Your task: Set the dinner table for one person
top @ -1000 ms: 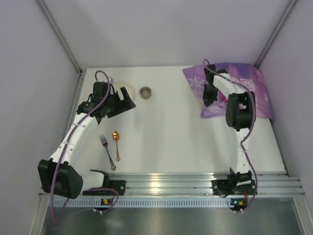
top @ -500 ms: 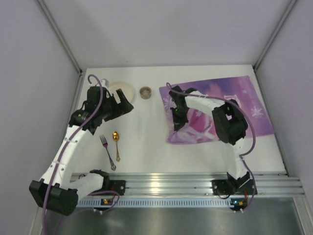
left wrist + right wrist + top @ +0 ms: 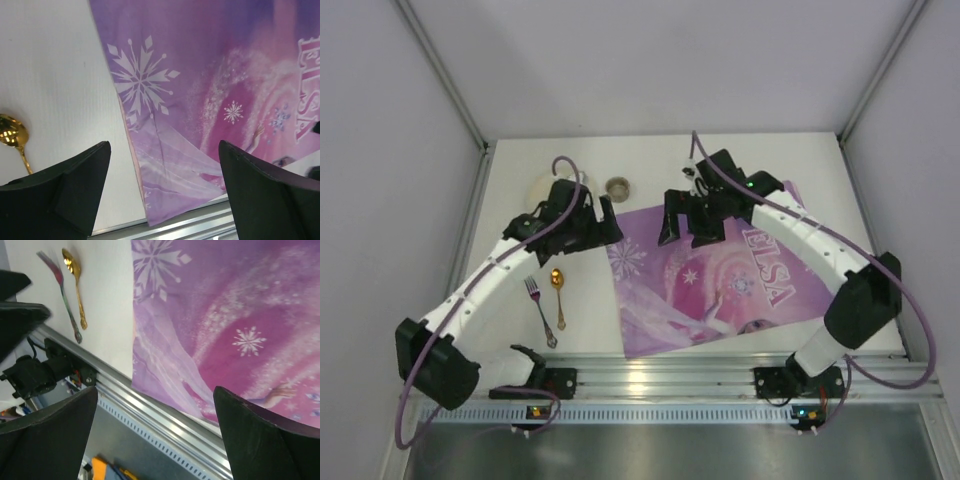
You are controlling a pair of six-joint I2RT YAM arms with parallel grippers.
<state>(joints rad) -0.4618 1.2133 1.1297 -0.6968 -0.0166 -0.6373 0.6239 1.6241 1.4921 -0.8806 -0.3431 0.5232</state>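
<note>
From my feed: the dinner table (image 3: 590, 305) is a plain matte white top filling the booth floor, under both arms. Pale lilac-grey walls (image 3: 650, 60) on 3 sides, metal posts (image 3: 440, 70) in the far corners, and a ribbed aluminium rail (image 3: 720, 368) along the near edge w/ the arm bases on it.

The purple placemat (image 3: 720, 280) w/ snowflakes and "ELSA" lies flat, centre-right, skewed to the table edges; its near-left corner reaches the rail. Left of it, apart from the mat, are a fork (image 3: 540, 312) and a gold spoon (image 3: 559, 300), side by side, handles toward the rail.

Containers, both at the far side:
- a small round cup (image 3: 617, 188), upright, btwn the two arms' ends; can't tell what's in it.
- a whitish dish (image 3: 542, 186) far left, partly hidden by the left arm; contents not visible.

The left gripper (image 3: 162, 147) hangs over the mat's left edge, fingers wide apart. The right gripper (image 3: 155, 390) is over the mat's far part, fingers likewise spread, not touching the mat as far as I can see.
</note>
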